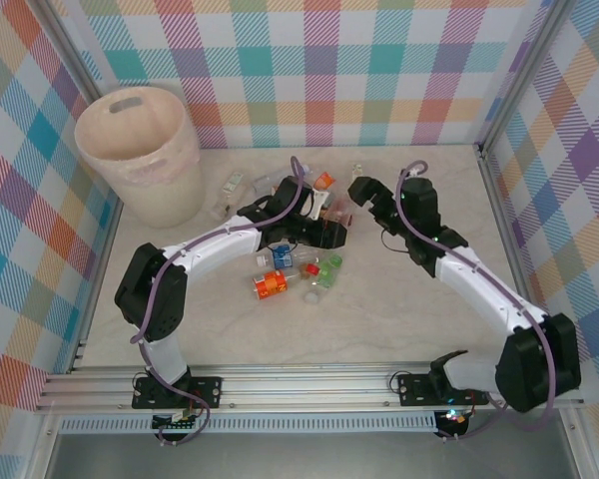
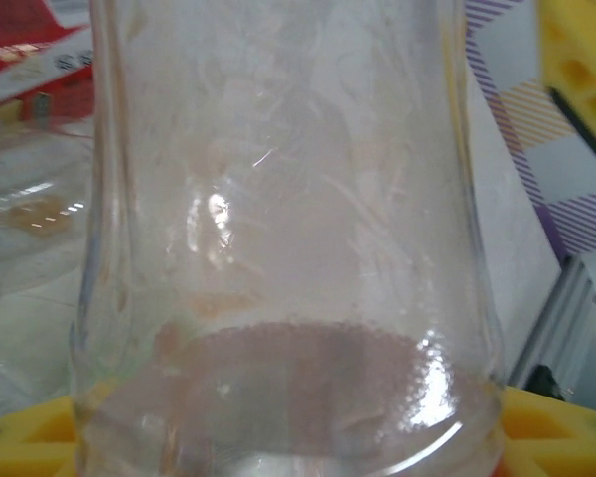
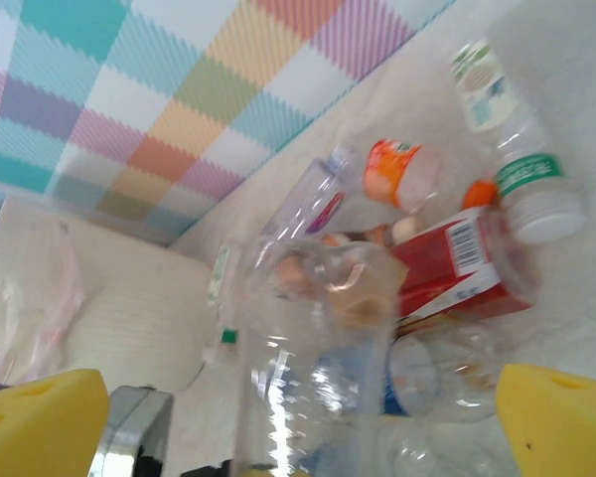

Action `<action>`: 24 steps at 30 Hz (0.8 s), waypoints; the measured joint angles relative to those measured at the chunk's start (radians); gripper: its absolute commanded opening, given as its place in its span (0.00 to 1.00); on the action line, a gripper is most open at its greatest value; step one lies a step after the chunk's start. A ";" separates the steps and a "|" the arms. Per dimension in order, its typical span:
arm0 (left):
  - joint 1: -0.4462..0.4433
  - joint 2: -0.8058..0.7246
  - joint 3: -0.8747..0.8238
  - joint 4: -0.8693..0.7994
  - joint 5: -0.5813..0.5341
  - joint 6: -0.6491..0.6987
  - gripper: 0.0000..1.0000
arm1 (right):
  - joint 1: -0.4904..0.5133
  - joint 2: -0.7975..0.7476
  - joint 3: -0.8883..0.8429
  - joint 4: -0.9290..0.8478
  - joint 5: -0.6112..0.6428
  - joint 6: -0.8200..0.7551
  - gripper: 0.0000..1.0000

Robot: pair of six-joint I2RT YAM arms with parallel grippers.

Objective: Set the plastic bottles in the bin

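**Clear bottle** [image 2: 288, 248]: upright between my left jaws. The yellow pads [image 2: 30, 442] sit against both its sides, low on the body. I read this as a grip, taken so that the bottle can be carried to the bin. It stands mid-bench, over the heap.

**Right jaws**: wide, with their pads [image 3: 556, 417] well apart on either side of that same bottle and touching nothing. I judge that they stand clear so that the left arm can lift away.

**Bottles** [image 1: 280, 259]: a loose heap mid-bench, nearer the far edge, mostly lying on their sides. A red-labelled bottle [image 3: 457, 258] lies among orange, green and blue ones.

**Bin** [image 1: 170, 190]: far left corner, upright with its mouth open, close beside the heap. It is on the left arm's side, which suits that arm for the carry.

**Bench** [image 1: 379, 319]: pale, stone-veined surface.

**Surround**: pastel checked cloth [image 1: 379, 70] on three sides, with a metal rail [image 1: 309, 384] along the near edge.
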 measured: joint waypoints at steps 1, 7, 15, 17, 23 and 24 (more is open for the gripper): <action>0.002 -0.001 -0.001 0.000 -0.025 -0.003 0.60 | 0.000 -0.023 -0.026 0.003 0.042 0.001 1.00; 0.018 -0.035 -0.027 -0.014 -0.157 -0.011 0.58 | 0.000 -0.080 -0.178 0.051 0.206 -0.018 1.00; 0.065 -0.088 -0.017 -0.079 -0.369 -0.010 0.58 | 0.000 0.024 -0.237 0.136 0.205 -0.175 1.00; 0.085 -0.089 0.002 -0.104 -0.427 -0.009 0.58 | 0.000 0.054 -0.229 0.137 0.164 -0.238 1.00; 0.147 -0.092 0.101 -0.141 -0.627 0.023 0.59 | 0.000 0.063 -0.161 0.126 0.101 -0.365 1.00; 0.155 -0.093 0.120 -0.139 -0.659 0.036 0.59 | 0.000 0.055 -0.161 0.131 0.100 -0.373 1.00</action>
